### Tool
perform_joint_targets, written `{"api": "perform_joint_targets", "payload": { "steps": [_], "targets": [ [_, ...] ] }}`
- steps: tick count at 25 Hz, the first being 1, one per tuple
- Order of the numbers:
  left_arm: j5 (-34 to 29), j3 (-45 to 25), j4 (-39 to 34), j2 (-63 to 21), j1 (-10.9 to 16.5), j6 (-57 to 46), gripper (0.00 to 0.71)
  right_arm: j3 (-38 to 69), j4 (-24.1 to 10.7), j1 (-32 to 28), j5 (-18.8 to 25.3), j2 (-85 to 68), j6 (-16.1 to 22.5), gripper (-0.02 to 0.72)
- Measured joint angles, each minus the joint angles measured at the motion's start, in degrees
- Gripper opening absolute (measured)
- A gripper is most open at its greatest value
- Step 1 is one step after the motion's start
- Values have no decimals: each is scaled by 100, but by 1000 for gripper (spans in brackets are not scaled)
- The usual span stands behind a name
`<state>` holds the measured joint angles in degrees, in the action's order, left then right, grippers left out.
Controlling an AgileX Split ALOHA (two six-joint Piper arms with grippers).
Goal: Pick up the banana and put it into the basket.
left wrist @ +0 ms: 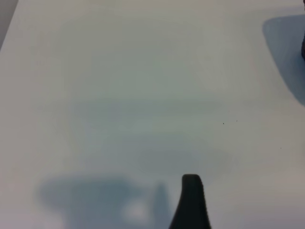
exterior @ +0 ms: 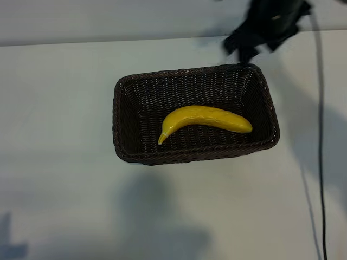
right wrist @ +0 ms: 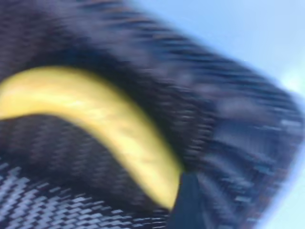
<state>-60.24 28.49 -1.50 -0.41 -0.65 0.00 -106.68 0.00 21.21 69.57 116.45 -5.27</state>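
The left end effector does not appear in the exterior view; its own wrist view shows only 1 dark fingertip point(left wrist: 191, 200) above bare white desk point(left wrist: 119, 95), and its jaws stand wide apart with nothing between them.

Near the middle of the desk sits the basket point(exterior: 126, 116), dark brown wicker with a braided rim. The banana point(exterior: 205, 119) lies flat on the basket floor, stem tip toward the basket's left front and blunt end toward its right wall, touching no end effector.

The right end effector point(exterior: 249, 43) is a blurred dark shape above the basket's far right corner, clear of the rim and well apart from the banana. Its jaws are spread and empty. Its wrist view looks down on banana and weave. A black cable point(exterior: 321, 162) runs down the desk's right side.
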Motion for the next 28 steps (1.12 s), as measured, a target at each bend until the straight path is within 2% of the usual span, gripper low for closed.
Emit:
{"api": "perform_joint_targets", "payload": {
  "steps": [7, 14, 19, 28],
  "targets": [
    [0, 0, 0, 0, 0, 0, 600, 0, 82, -1421, 0, 0, 527, 607],
    [0, 0, 0, 0, 0, 0, 600, 0, 77, -2358, 4, 0, 653, 573],
    [0, 0, 0, 0, 0, 0, 600, 281, 40, -2474, -2, -65, 471, 533],
    [0, 0, 0, 0, 0, 0, 600, 1937, 0, -2474, 3, -1307, 298, 522]
  ]
}}
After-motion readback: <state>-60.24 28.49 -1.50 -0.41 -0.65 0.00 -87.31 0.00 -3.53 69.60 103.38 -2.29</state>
